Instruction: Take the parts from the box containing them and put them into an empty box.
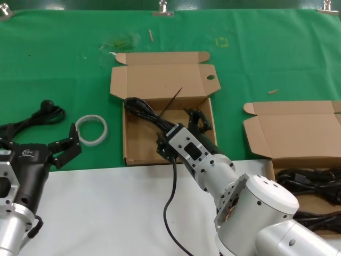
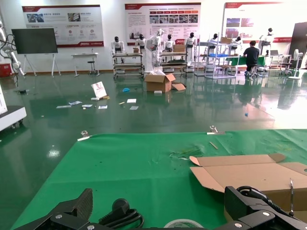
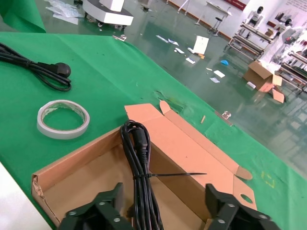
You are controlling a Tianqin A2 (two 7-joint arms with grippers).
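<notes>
The left gripper [image 1: 66, 148] waits at the table's near left edge, fingers apart and empty, just short of a tape ring [image 1: 91, 129] — out of the working arm's way. In the middle, the right gripper [image 1: 178, 140] reaches into the empty box [image 1: 162, 82], fingers spread either side of a cable bundle [image 3: 140, 182] that lies slanted across its floor; whether they still touch it is unclear — likely a release. More cables [image 1: 308, 181] wait in the source box [image 1: 298, 133] at right.

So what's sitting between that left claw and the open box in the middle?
In the head view, a white tape ring lies on the green cloth between the left gripper and the box.
</notes>
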